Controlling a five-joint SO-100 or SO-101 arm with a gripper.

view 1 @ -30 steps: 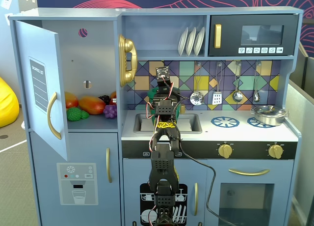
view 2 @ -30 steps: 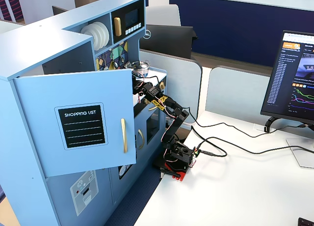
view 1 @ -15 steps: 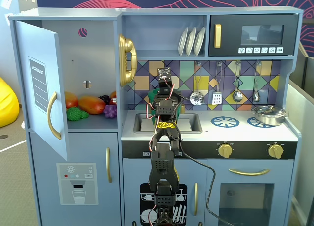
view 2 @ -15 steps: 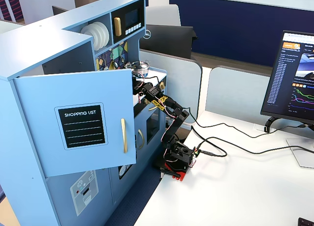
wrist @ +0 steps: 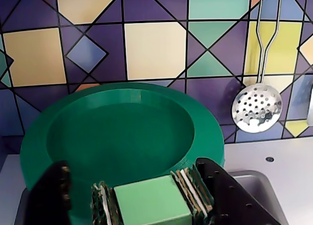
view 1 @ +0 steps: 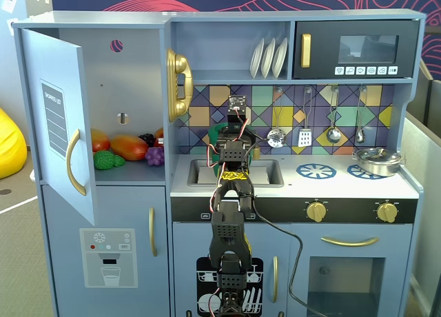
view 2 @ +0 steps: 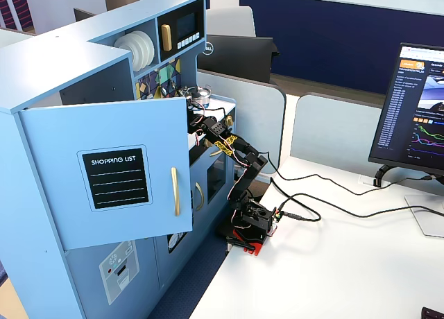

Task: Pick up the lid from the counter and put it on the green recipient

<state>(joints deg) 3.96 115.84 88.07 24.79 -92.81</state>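
Observation:
In the wrist view my gripper [wrist: 144, 193] is shut on a light-green square knob [wrist: 151, 205], held between its padded fingers [wrist: 191, 188]. Right beyond the knob lies a wide dark-green round lid [wrist: 122, 132] with a thick rim and a shallow recess. It hangs in front of the tiled back wall. I cannot tell the green recipient apart from it, and it may be hidden beneath. In a fixed view the gripper [view 1: 234, 139] is above the back of the sink [view 1: 265, 171] and the arm hides what it holds. The arm also shows in another fixed view [view 2: 208, 128].
A perforated skimmer [wrist: 257, 107] hangs on the wall to the right, with more utensils [view 1: 333, 127] beside it. A silver pot [view 1: 377, 160] stands on the right blue burner and another burner ring [view 1: 315, 170] lies to its left. The fridge door [view 1: 58, 120] stands open at left.

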